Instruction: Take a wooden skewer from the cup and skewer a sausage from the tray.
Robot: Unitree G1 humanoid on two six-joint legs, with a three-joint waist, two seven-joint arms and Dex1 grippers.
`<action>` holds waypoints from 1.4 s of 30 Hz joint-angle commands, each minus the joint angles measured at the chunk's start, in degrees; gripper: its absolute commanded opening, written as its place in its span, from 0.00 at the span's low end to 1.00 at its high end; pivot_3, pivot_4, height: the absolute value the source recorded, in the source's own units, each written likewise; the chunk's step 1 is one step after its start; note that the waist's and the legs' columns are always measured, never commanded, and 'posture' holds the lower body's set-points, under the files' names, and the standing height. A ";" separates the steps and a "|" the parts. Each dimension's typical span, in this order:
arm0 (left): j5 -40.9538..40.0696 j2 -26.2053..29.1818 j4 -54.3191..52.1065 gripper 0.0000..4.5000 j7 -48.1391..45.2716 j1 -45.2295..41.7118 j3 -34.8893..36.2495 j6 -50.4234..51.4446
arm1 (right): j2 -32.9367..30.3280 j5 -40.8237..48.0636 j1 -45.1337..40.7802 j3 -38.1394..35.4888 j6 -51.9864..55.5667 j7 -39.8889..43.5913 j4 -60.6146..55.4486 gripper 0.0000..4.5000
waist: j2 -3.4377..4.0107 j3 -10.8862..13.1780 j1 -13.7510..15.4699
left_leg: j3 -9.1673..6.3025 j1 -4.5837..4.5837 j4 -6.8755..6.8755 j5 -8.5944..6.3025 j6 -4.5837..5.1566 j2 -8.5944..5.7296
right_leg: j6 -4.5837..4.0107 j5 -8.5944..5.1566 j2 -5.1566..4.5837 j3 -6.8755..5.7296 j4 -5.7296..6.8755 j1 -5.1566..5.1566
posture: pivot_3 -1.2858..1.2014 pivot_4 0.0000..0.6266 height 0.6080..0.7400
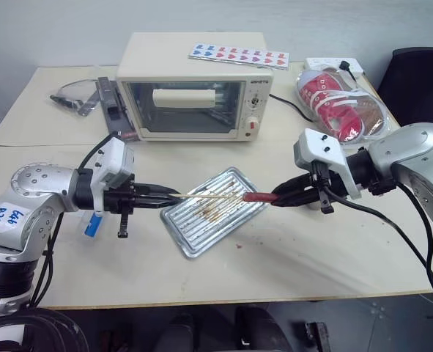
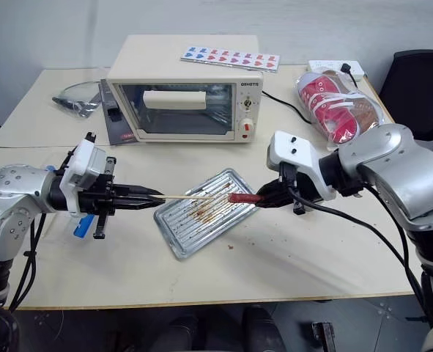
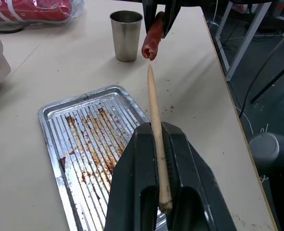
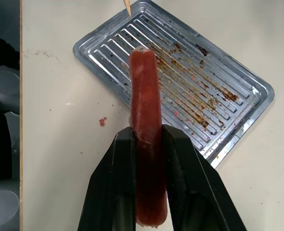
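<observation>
A shallow silver tray (image 1: pixel 213 211) with a ribbed, grease-stained bottom lies near the middle of a pale table (image 1: pixel 333 249); it holds nothing, and everything below is placed relative to it.

On the robot's left of the tray, the left gripper (image 1: pixel 168 195) has its two black fingers clamped together on the blunt end of the wooden skewer (image 1: pixel 210 193). The skewer lies almost level above the tray and points across it toward the robot's right.

On the robot's right of the tray, the right gripper (image 1: pixel 278 197) has its fingers closed on the sausage (image 1: pixel 258 196), a slim reddish-brown piece held by its rear half, with its free rounded end pointing back over the tray's right edge. The skewer's sharp tip and the sausage's free end face each other above that edge, very close, with a small gap visible in the left wrist view; the sausage is not pierced.

The steel cup (image 3: pixel 126 35) stands upright on the table beyond the tray's right side, behind the right gripper.

Behind the tray sits a cream toaster oven (image 1: pixel 194 88) with a strip of blue and red stickers (image 1: pixel 238 55) on its roof. To the right behind the tray lies a clear bag of red-and-white shoes (image 1: pixel 341 103).
</observation>
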 commanded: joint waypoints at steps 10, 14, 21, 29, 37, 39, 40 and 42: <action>0.01 -1.44 -0.84 0.00 0.54 -3.18 -1.55 -0.95 | -0.32 2.90 -0.06 -3.19 1.40 -1.44 -3.77 0.17 | 0.00 0.00 0.01 | 0.00 -0.01 0.02 0.00 0.01 0.00 | 0.00 0.00 0.00 0.00 0.01 0.00 | 0.52 0.24 1.00; 0.20 -1.88 -0.71 0.00 0.50 -3.65 -1.89 -1.12 | -0.02 3.21 -0.09 -3.29 1.69 -1.98 -3.98 0.17 | 0.00 0.00 0.01 | 0.00 -0.01 0.04 0.00 0.01 0.00 | 0.00 0.00 0.00 -0.01 0.03 0.00 | 0.52 0.24 1.00; 0.38 -2.46 -0.49 0.00 0.60 -4.07 -2.59 -1.44 | 0.26 4.15 -0.33 -3.49 2.49 -2.49 -4.60 0.17 | 0.00 0.00 0.01 | 0.00 -0.01 0.05 -0.01 0.01 0.00 | 0.00 0.00 0.00 -0.01 0.04 0.00 | 0.52 0.24 1.00; 0.86 -3.03 0.53 0.00 0.53 -4.71 -3.24 -2.01 | 0.70 6.56 -1.10 -4.29 4.17 -3.28 -5.40 0.17 | 0.00 0.00 0.01 | 0.00 -0.01 0.08 -0.01 0.01 0.00 | 0.00 0.00 0.00 -0.01 0.05 0.00 | 0.52 0.24 1.00; 1.05 -4.96 0.96 0.00 0.44 -6.66 -5.21 -2.23 | 2.24 8.99 -2.20 -4.85 5.71 -4.82 -6.68 0.17 | 0.00 0.00 0.03 | -0.01 -0.02 0.12 -0.01 0.01 0.00 | 0.00 0.00 0.00 -0.01 0.07 0.00 | 0.52 0.24 1.00; 1.27 -5.41 1.18 0.00 0.31 -7.05 -5.66 -2.44 | 2.76 9.48 -2.61 -4.90 6.23 -5.21 -6.86 0.17 | 0.00 0.00 0.03 | -0.01 -0.02 0.11 -0.01 0.01 0.00 | 0.00 0.00 0.00 -0.01 0.07 0.00 | 0.52 0.24 1.00; 1.42 -5.63 1.31 0.00 0.27 -7.22 -5.86 -2.55 | 2.96 9.71 -2.77 -4.93 6.45 -5.35 -6.99 0.17 | 0.00 0.00 0.02 | -0.01 -0.02 0.11 -0.01 0.01 0.00 | 0.00 0.00 0.00 -0.01 0.07 0.00 | 0.52 0.24 1.00; 1.71 -6.14 1.67 0.00 0.19 -7.65 -6.26 -2.74 | 3.29 10.29 -3.07 -4.97 6.90 -5.64 -7.50 0.17 | 0.00 0.00 0.02 | -0.01 -0.02 0.12 -0.01 0.01 0.00 | 0.00 0.00 0.00 -0.01 0.07 0.00 | 0.52 0.24 1.00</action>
